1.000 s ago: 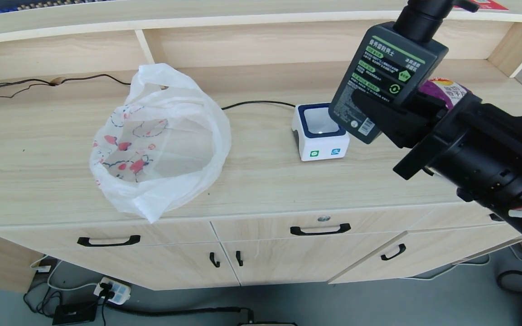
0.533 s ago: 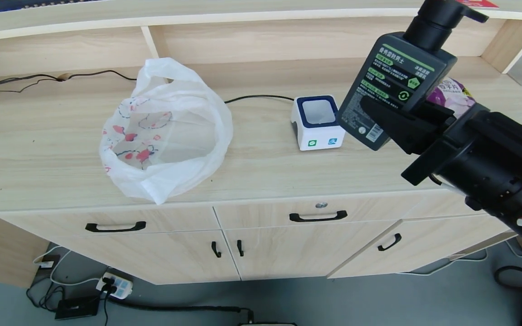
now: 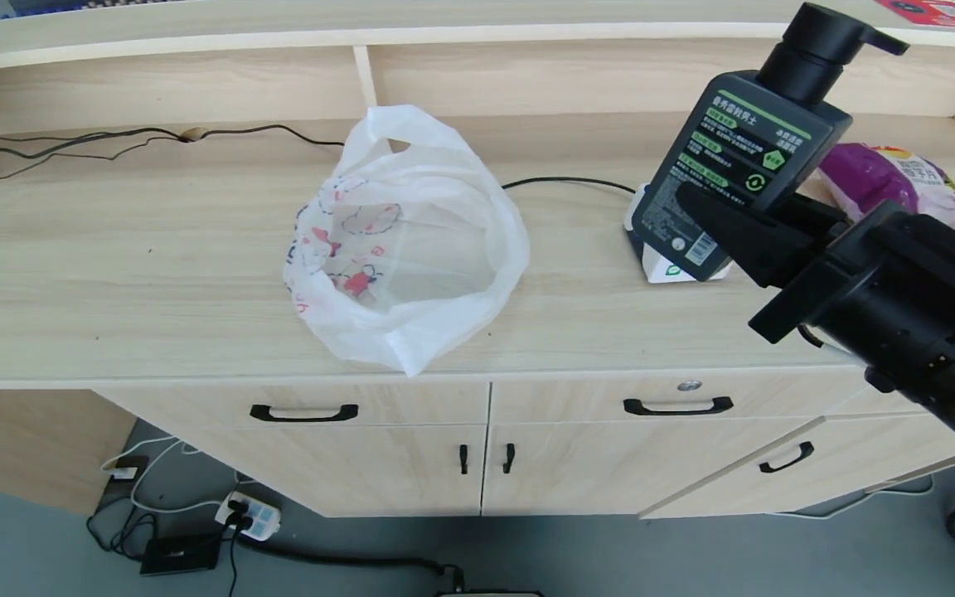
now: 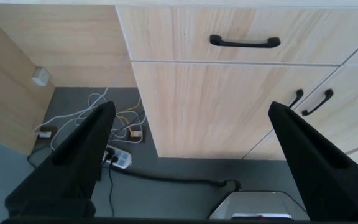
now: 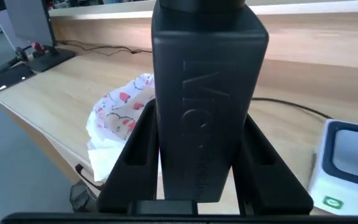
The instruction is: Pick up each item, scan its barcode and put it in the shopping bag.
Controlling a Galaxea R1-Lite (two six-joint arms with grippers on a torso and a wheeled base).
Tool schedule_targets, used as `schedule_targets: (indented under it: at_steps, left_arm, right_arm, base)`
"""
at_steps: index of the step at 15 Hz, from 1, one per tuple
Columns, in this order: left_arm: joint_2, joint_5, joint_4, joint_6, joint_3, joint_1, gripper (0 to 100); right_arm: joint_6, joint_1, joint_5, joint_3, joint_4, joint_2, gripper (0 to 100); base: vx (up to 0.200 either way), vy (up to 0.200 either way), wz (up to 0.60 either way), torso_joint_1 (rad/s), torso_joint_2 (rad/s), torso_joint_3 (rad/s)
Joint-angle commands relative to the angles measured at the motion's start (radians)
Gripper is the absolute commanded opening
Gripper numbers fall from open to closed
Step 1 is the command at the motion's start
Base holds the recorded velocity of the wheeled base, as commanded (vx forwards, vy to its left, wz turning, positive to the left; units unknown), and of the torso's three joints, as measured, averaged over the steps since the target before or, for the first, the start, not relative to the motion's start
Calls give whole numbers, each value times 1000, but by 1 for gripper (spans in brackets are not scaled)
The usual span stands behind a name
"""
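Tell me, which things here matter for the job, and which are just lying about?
For the job: pump bottle held in the right tool, scanner, plastic bag, purple snack packet.
Lying about: black cables, power strip.

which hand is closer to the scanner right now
Right. The right hand holds a bottle close by the scanner on the counter; the left hand hangs open lower down, facing the drawers.
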Motion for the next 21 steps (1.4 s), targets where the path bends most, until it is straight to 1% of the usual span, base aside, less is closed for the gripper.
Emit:
schedule_targets:
  at_steps: [1, 3, 7, 10, 12, 14, 15, 16, 18, 19, 21]
  left_arm:
    - [0, 0, 0, 0, 0, 0, 100]
    - [0, 0, 0, 5, 0, 0, 100]
    - [0, 0, -1, 6, 0, 0, 100]
    - [0, 0, -3, 8, 0, 1, 100]
    - [0, 0, -3, 9, 0, 1, 100]
    - [0, 0, -6, 13, 0, 1, 100]
    - [0, 0, -6, 11, 0, 0, 100]
    - [0, 0, -6, 11, 0, 0, 100]
    - [0, 2, -7, 9, 0, 1, 100]
    - [0, 2, -7, 9, 0, 1, 100]
    - [0, 2, -9, 11, 0, 1, 100]
  right_arm:
    - [0, 0, 1, 6, 1, 0, 0]
    - [3, -1, -1, 14, 1, 0, 0]
    - [6, -32, 4, 0, 6, 10, 0]
    - [-4, -115, 12, -17, 4, 95, 0]
    - [-87, -164, 85, -34, 1, 150, 0]
    - [-238, -225, 200, -124, -40, 250, 0]
    - [-279, -236, 230, -181, -65, 293, 0]
    - [-305, -234, 239, -245, -72, 329, 0]
    - [-351, -227, 262, -328, -72, 386, 0]
    - [-369, -228, 283, -336, -77, 409, 0]
    - [-412, -228, 292, -342, -83, 443, 0]
  base:
    - [0, 0, 600, 2, 2, 12]
    - [0, 0, 600, 10, 5, 2]
    - [0, 0, 600, 4, 1, 0]
    - [0, 0, 0, 0, 0, 0]
    - [0, 0, 0, 0, 0, 0]
    - [0, 0, 0, 0, 0, 0]
    - [0, 0, 0, 0, 0, 0]
    - [0, 0, 0, 0, 0, 0]
    - [0, 0, 0, 0, 0, 0]
    - [0, 0, 0, 0, 0, 0]
    - [0, 0, 0, 0, 0, 0]
